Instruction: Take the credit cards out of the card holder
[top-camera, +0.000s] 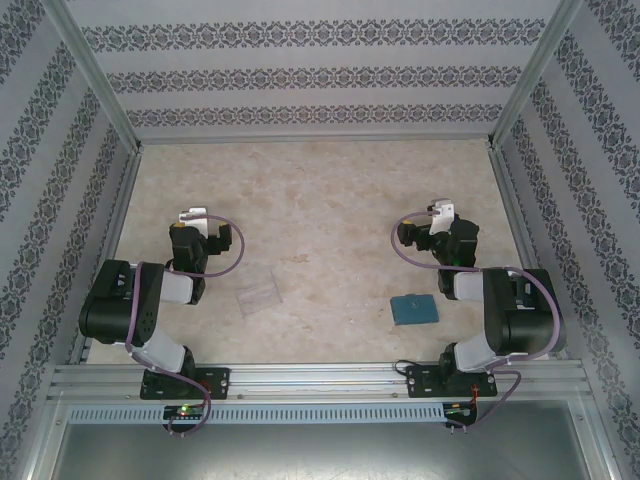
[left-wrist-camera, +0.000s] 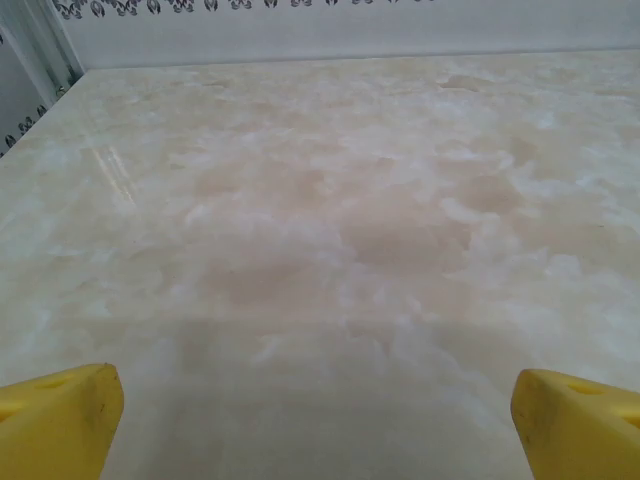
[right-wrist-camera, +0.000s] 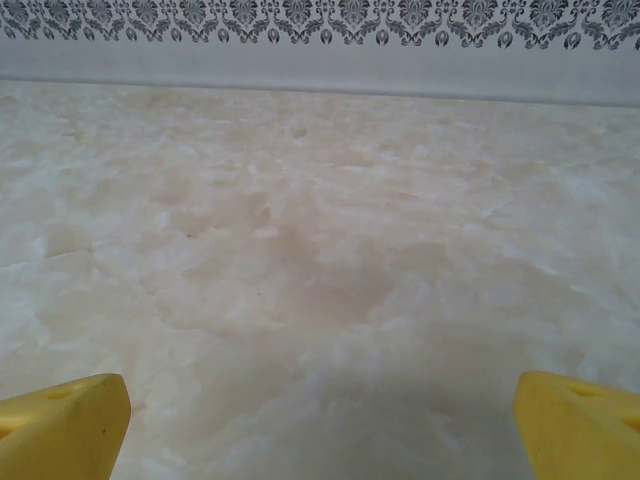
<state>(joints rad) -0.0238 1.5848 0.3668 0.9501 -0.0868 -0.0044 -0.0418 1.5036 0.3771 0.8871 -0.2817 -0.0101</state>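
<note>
Pale marbled surface (top-camera: 320, 190) fills the cell, mostly bare. Left arm (top-camera: 130, 305) and right arm (top-camera: 510, 310) are both folded back near their bases, wrists facing the far wall. A clear tray (top-camera: 258, 295) lies flat left of centre, near the left arm and well apart from the wallet. The card holder (top-camera: 413, 309) is a teal rectangle lying flat on the near right of the surface, just beside the right arm's lower link, not touching it as far as I can tell. It looks closed, so the credit cards are judged to be inside. Its long axis runs roughly left-right across the surface, tilted slightly, right end a bit farther from the bases. Which long edge is the spine is too small to tell. Left gripper (left-wrist-camera: 318, 425) has its yellow fingers spread wide with nothing between them, only surface ahead. Right gripper (right-wrist-camera: 320, 425) is the same, spread wide and empty. Step in hand, as a judgement: the reach has not begun and the holder is untouched. To do it well, the right arm should swing back and down toward the holder and pin or pinch one short end, while the left comes across to lift the free flap from the opening edge. Find the spine side first, since the holder lies flat and thin and could slide under a poor push.
</note>
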